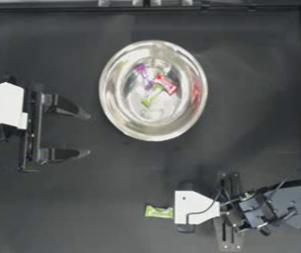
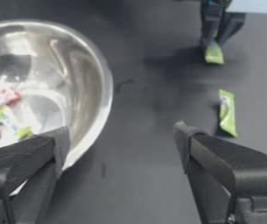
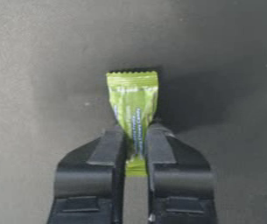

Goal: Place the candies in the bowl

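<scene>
Right gripper point(image 3: 134, 144) jaws pinch crinkled lime-green candy point(image 3: 133, 103)

Five candies are counted: three lime-green ones point(image 2: 227, 112) point(image 3: 134, 114) point(image 1: 151, 94), one red-and-white one point(image 1: 166, 83) and one purple one point(image 1: 140, 68). One bowl point(image 1: 113, 106) is seen. Two grippers are counted, left point(image 1: 85, 133) and right point(image 1: 179, 211).

The bowl point(image 1: 116, 106) is shiny silver, mirroring the sweets inside: a red-and-white one point(image 1: 165, 83), a purple one point(image 1: 140, 68), a lime-green one point(image 1: 151, 95). Two more lime-green sweets, one point(image 3: 134, 103) with thin blue lettering, one point(image 2: 226, 112) with a pale label. The table point(image 1: 60, 197) is dark grey; both grippers black.
</scene>
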